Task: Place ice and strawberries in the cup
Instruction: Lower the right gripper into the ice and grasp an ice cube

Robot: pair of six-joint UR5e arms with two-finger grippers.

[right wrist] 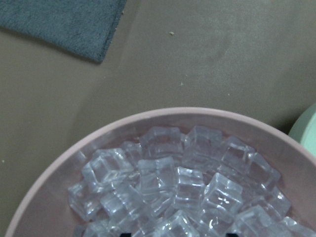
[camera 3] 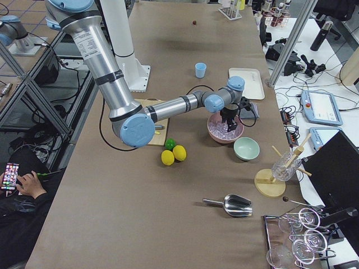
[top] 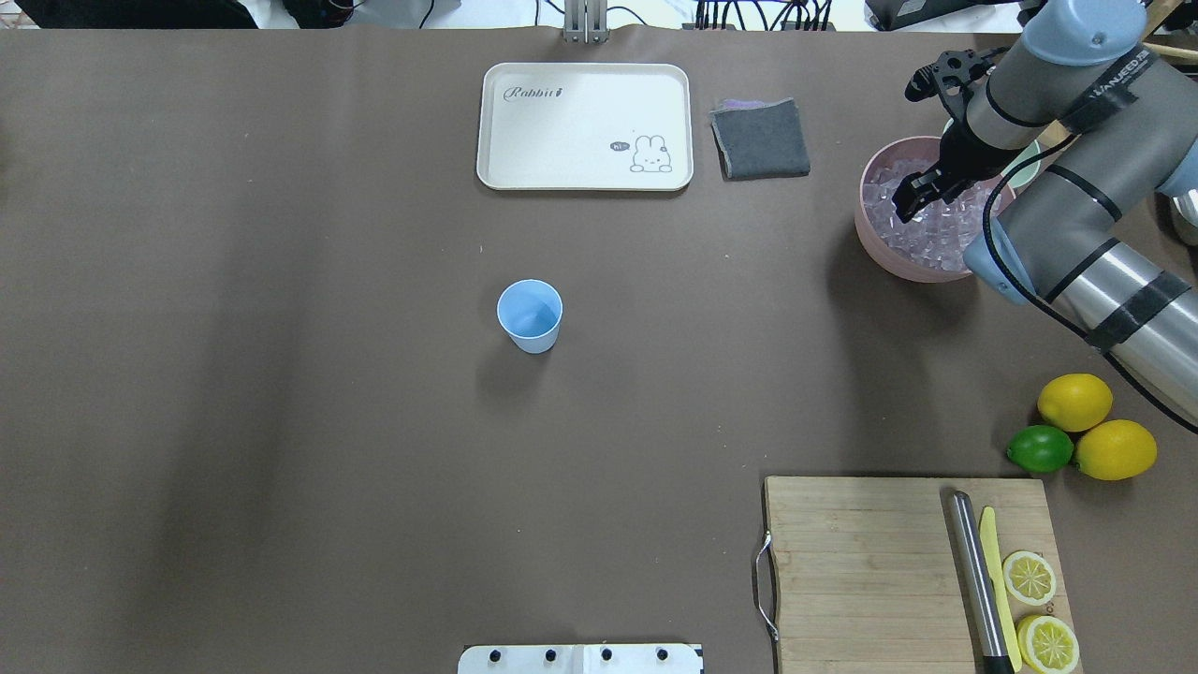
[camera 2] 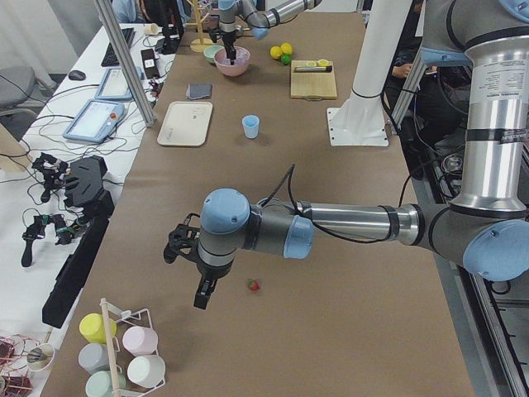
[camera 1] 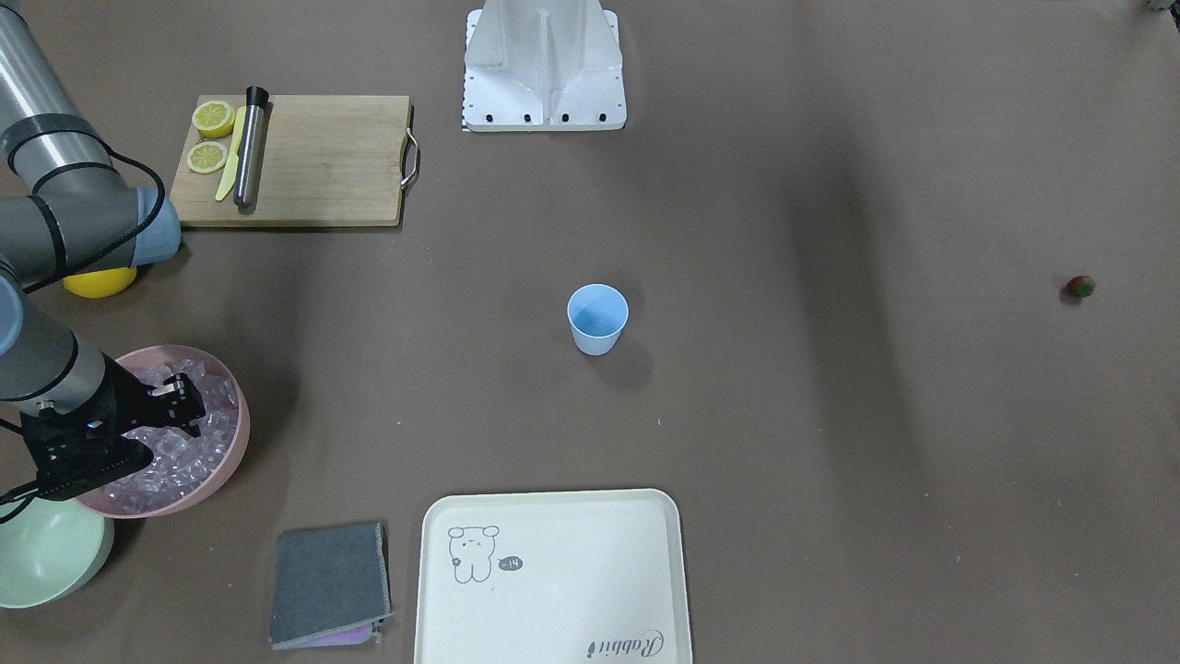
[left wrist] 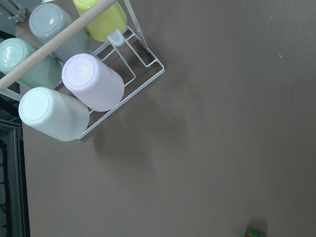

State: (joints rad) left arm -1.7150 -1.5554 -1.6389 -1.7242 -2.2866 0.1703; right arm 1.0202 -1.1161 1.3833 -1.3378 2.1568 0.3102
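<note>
**Right claw spread over the ice, cup not yet filled**

The right gripper (top: 922, 192) is seen low over the pink bowl (top: 866, 220), at the level of the ice (top: 922, 234) heaped inside. In the right wrist view only two dark fingertip ends are caught at the bottom edge, set well apart, so the claw is read as released with nothing between the jaws. Whether the tips touch the cubes cannot be told.

The cup (top: 530, 315) is stood upright mid-table, well apart from the bowl, and looks empty. The strawberry (camera 1: 1080, 286) is left lying on the bare table at the far end, near the left gripper (camera 2: 202, 296). That claw is shown only in the left side view, so whether it is open or closed cannot be told.

Step in hand is judged as picking ice; the task is judged barely begun.

To do it well:
- One cube at the top of the heap should be singled out, and the jaws dropped either side of it, not onto it.
- Flat faces should be squeezed. Corners are likely to be squirted out, since the cubes look slick.
- The bowl rim and the mint-green bowl (camera 1: 37, 563) just beside it should be kept clear of on the lift.
- The cube should be carried over the cup mouth and let go low, so that the light cup is not tipped.
</note>
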